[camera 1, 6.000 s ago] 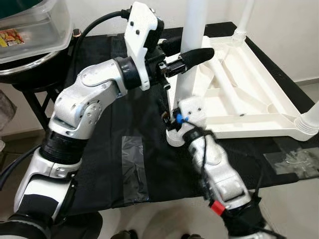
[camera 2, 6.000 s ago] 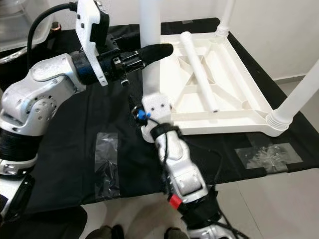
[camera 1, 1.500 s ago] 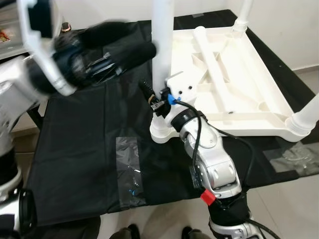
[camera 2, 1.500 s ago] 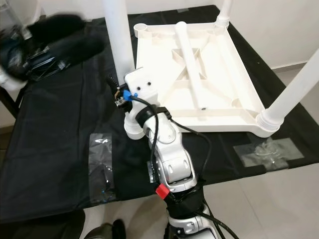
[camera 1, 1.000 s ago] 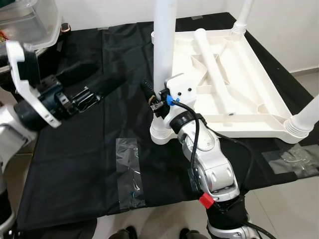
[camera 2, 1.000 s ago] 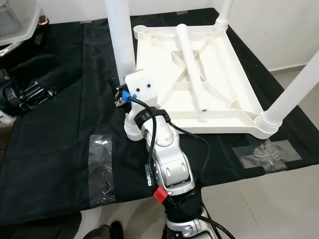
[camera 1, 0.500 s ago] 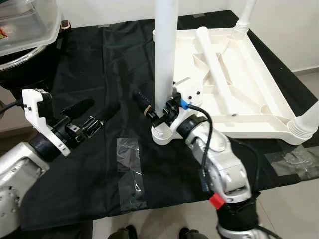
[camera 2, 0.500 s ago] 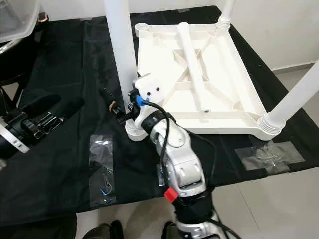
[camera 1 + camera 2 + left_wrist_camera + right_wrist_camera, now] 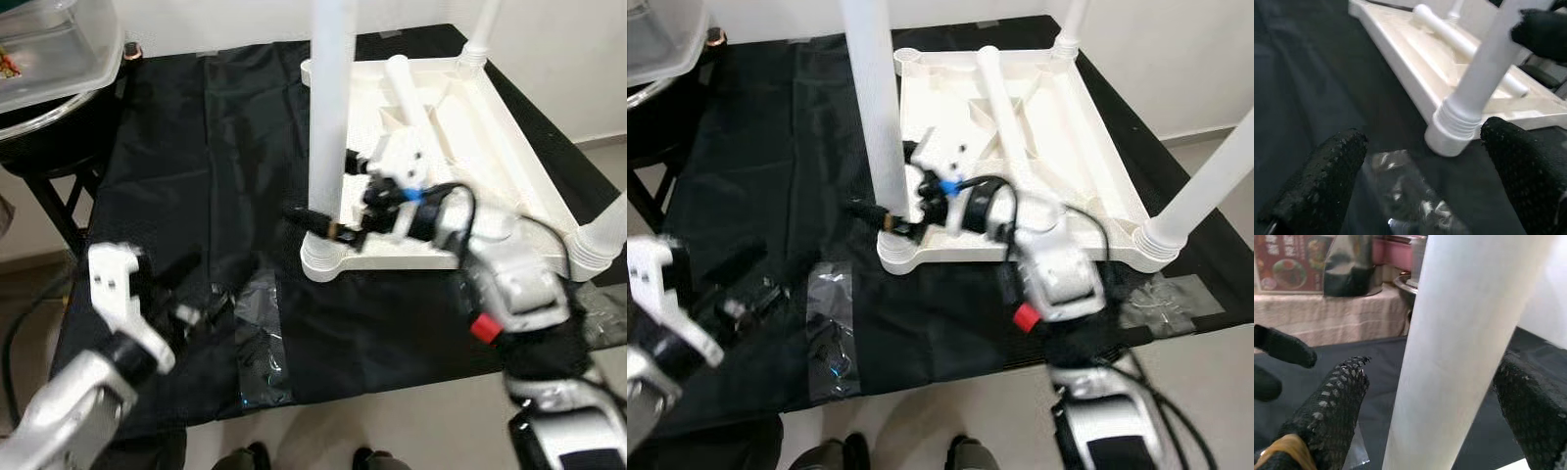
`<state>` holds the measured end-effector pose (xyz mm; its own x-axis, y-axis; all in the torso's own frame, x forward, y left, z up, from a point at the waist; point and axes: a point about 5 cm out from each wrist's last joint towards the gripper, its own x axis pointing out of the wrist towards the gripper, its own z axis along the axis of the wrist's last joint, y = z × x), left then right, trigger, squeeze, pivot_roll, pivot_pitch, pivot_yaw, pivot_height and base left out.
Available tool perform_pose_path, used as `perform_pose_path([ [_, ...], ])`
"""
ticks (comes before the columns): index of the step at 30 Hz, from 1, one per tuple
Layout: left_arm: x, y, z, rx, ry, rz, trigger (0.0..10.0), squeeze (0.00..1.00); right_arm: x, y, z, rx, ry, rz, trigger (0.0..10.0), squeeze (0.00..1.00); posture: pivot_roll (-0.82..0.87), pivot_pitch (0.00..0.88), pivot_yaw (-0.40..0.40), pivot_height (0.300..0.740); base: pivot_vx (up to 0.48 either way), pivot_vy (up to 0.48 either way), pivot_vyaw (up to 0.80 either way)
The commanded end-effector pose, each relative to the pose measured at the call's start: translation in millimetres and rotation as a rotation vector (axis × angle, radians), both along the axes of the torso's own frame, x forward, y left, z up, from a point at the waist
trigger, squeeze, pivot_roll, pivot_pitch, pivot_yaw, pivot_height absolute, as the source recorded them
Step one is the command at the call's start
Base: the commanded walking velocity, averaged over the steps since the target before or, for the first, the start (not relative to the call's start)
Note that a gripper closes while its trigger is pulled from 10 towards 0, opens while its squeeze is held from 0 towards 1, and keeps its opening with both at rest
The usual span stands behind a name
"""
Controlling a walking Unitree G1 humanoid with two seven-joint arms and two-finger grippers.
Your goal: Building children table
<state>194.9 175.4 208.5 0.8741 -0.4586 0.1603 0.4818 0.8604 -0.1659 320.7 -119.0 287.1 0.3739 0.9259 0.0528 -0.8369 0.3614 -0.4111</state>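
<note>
Two grippers are at work over the black cloth [image 9: 196, 147]. Nearest, the left gripper [image 9: 186, 294] hangs low over one clear plastic bag [image 9: 257, 338], its fingers spread and empty. Beyond it the right gripper [image 9: 338, 201] straddles the near leg [image 9: 328, 117] of the upturned white children's table [image 9: 1019, 147], fingers splayed either side without closing. Three legs stand upright; one more white leg [image 9: 1004, 93] lies inside the tabletop's underside. Farthest left sits one clear plastic tub [image 9: 59, 49], contents unclear.
</note>
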Motion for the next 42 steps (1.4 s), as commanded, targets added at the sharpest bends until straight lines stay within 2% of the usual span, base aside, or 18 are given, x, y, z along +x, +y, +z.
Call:
perform_pose_path([
  [1, -8.4, -2.0, 5.4, 0.011, -0.050, 0.006, 10.0, 0.00, -0.5, 1.0, -1.3, 0.000, 0.012, 0.092, 10.0, 0.00, 0.09, 0.277, -0.020, 0.740, 0.000, 0.000, 0.00],
  [8, -13.7, -0.5, 6.8, 0.037, -0.074, 0.043, 10.0, 0.00, 6.8, -3.7, 1.2, 0.031, 0.040, 0.147, 10.0, 0.00, 0.09, 0.289, -0.023, 0.740, 0.000, 0.000, 0.00],
  [9, -16.0, -0.9, 7.4, 0.062, -0.084, 0.058, 10.0, 0.00, 12.6, -5.3, 4.2, 0.065, 0.059, 0.175, 0.1, 0.00, 0.10, 0.297, -0.024, 0.740, 0.000, 0.000, 0.00],
  [10, -18.0, -1.9, 8.8, 0.078, -0.094, 0.071, 10.0, 0.00, 17.0, -6.7, 6.6, 0.084, 0.071, 0.199, 0.0, 0.00, 0.11, 0.301, -0.030, 0.740, 0.000, 0.000, 0.00],
  [18, -21.8, -3.7, 11.9, 0.101, -0.126, 0.103, 10.0, 0.00, 24.7, -14.0, 11.6, 0.064, 0.083, 0.259, 0.0, 0.00, 0.11, 0.303, -0.033, 0.740, 0.000, 0.000, 0.00],
  [24, -19.9, -5.6, 11.6, 0.124, -0.144, 0.101, 10.0, 0.00, 15.7, -12.1, -4.1, 0.024, 0.107, 0.224, 0.0, 0.00, 0.09, 0.288, -0.042, 0.740, 0.000, 0.000, 0.00],
  [25, -19.1, -6.7, 11.8, 0.125, -0.153, 0.101, 10.0, 0.00, 11.7, -2.3, -20.1, 0.013, 0.131, 0.126, 0.0, 0.00, 0.09, 0.279, -0.051, 0.740, 0.000, 0.000, 0.00],
  [26, -19.1, -6.7, 11.8, 0.125, -0.153, 0.101, 10.0, 0.00, 11.7, -2.3, -20.1, 0.013, 0.131, 0.126, 0.0, 0.00, 0.09, 0.279, -0.051, 0.740, 0.000, 0.000, 0.00],
  [27, -18.3, -7.2, 11.5, 0.124, -0.159, 0.102, 10.0, 0.00, 12.7, 11.5, -52.2, 0.036, 0.191, -0.269, 0.0, 0.00, 0.09, 0.264, -0.067, 0.740, 0.000, 0.000, 0.00],
  [29, -18.3, -7.2, 11.5, 0.124, -0.159, 0.102, 10.0, 0.00, 12.7, 11.5, -52.2, 0.036, 0.191, -0.269, 0.0, 0.00, 0.09, 0.264, -0.067, 0.740, 0.000, 0.000, 0.00],
  [30, -16.3, -8.0, 12.6, 0.119, -0.172, 0.107, 10.0, 0.00, -4.3, 19.7, -87.9, 0.044, 0.249, -0.530, 0.0, 0.00, 0.10, 0.255, -0.065, 0.740, 0.000, 0.000, 0.00],
  [32, -16.3, -8.0, 12.6, 0.119, -0.172, 0.107, 10.0, 0.00, -4.3, 19.7, -87.9, 0.044, 0.249, -0.530, 0.0, 0.00, 0.10, 0.255, -0.065, 0.740, 0.000, 0.000, 0.00],
  [33, -13.9, -9.1, 13.0, 0.113, -0.182, 0.108, 10.0, 0.00, -16.9, 26.7, -107.5, 0.081, 0.298, -0.702, 0.0, 0.00, 0.09, 0.240, -0.048, 0.740, 0.000, 0.000, 0.00],
  [34, -11.8, -11.0, 12.9, 0.108, -0.190, 0.102, 10.0, 0.00, -20.9, 32.9, -114.8, 0.113, 0.331, -0.768, 0.0, 0.00, 0.10, 0.219, -0.052, 0.740, 0.000, 0.000, 0.00],
  [38, -10.1, -12.9, 14.0, 0.100, -0.207, 0.078, 10.0, 0.00, -17.2, 50.5, -108.1, 0.166, 0.344, -0.703, 0.0, 0.00, 0.10, 0.202, -0.057, 0.740, 0.000, 0.000, 0.00],
  [40, -10.1, -12.9, 14.0, 0.100, -0.207, 0.078, 10.0, 0.00, -17.2, 50.5, -108.1, 0.166, 0.344, -0.703, 0.0, 0.00, 0.10, 0.202, -0.057, 0.740, 0.000, 0.000, 0.00],
  [41, -11.0, -14.1, 13.8, 0.095, -0.211, 0.060, 10.0, 0.00, -16.8, 56.3, -105.1, 0.165, 0.343, -0.657, 1.2, 0.00, 0.10, 0.202, -0.059, 0.740, 0.000, 0.000, 0.00],
  [42, -13.2, -16.2, 12.3, 0.095, -0.207, 0.030, 10.0, 0.00, -16.7, 58.6, -101.4, 0.165, 0.332, -0.619, 10.0, 0.00, 0.09, 0.198, -0.055, 0.740, 0.000, 0.000, 0.00],
])
